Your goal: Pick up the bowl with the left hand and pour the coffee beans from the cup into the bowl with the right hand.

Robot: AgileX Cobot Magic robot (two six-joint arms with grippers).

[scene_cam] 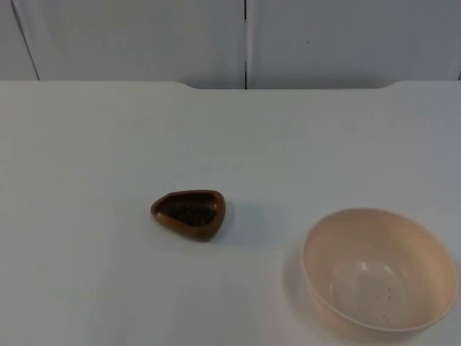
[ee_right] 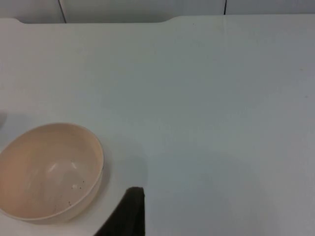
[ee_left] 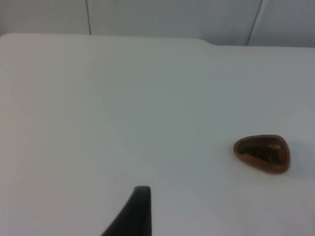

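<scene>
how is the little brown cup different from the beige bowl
The cup is dark brown and teardrop-shaped; the bowl is pale beige and round. The cup is much smaller than the bowl. The cup holds dark coffee beans; the bowl holds only a few specks. Both sit upright on the white table.

You are looking at a white table (scene_cam: 108, 144) running up to a grey partition wall (scene_cam: 144, 36) across the frame's top.

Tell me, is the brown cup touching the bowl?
Apart. In the top view, bare white table lies between the cup of coffee beans and the beige bowl.
</scene>
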